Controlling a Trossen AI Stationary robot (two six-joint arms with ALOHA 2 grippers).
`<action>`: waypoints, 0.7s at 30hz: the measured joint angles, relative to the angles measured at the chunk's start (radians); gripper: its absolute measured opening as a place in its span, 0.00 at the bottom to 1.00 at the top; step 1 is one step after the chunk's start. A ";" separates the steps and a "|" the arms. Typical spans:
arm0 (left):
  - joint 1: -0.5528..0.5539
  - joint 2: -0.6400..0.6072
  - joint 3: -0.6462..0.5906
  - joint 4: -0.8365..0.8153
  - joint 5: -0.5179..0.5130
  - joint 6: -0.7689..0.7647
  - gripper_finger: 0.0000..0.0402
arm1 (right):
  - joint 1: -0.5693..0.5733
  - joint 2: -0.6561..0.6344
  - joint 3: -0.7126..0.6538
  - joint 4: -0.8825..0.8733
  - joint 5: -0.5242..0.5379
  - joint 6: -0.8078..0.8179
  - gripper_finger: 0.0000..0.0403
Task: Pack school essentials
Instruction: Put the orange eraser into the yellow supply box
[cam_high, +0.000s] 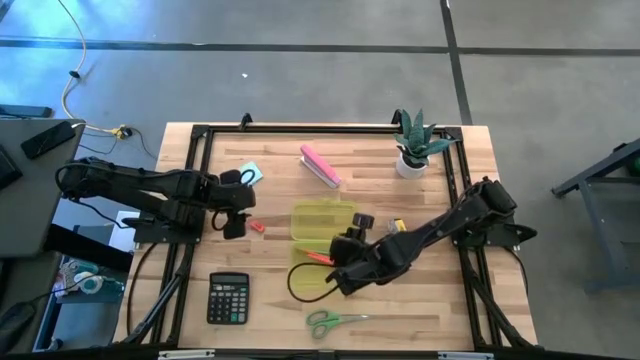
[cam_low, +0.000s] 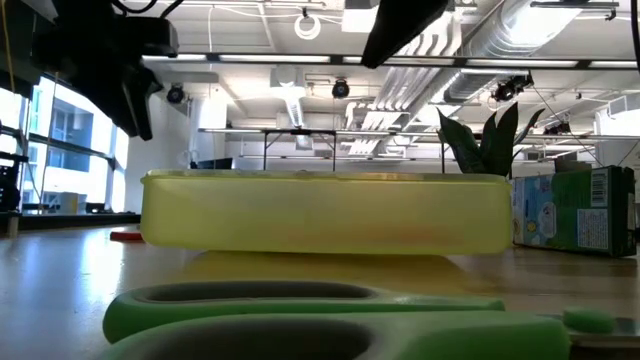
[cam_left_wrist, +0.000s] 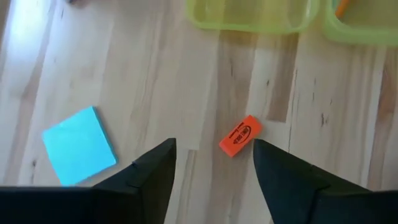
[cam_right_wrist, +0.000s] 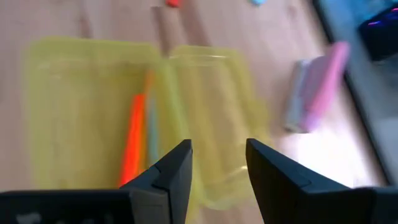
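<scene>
At the worktop's centre: 1 open yellow case (cam_high: 322, 222), 1 orange pen (cam_right_wrist: 132, 146) inside. My right gripper (cam_right_wrist: 216, 163), parted and empty, hovers above. My left gripper (cam_left_wrist: 213, 163), parted and empty, hovers well above 1 orange eraser (cam_left_wrist: 239, 135); blue note pad (cam_left_wrist: 79, 145) beside.

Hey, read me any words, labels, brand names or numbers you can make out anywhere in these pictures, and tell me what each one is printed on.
None can be read with certainty.
Orange eraser: dark print in an oval, too small to read.
Green box beside the plant: a barcode, its digits unreadable.
Black calculator: key and brand marks too small.
Blue note pad: blank.
Pink block: no print visible.
</scene>
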 joint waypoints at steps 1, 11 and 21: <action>-0.003 0.000 0.000 0.000 0.000 0.020 0.51 | -0.002 0.000 0.010 -0.028 0.018 0.002 0.35; -0.087 0.000 -0.001 0.004 0.004 0.087 0.50 | -0.017 -0.050 0.011 -0.473 0.164 0.337 0.35; -0.134 0.079 -0.002 0.052 0.038 0.125 0.50 | -0.006 -0.072 -0.011 -0.561 0.107 0.426 0.35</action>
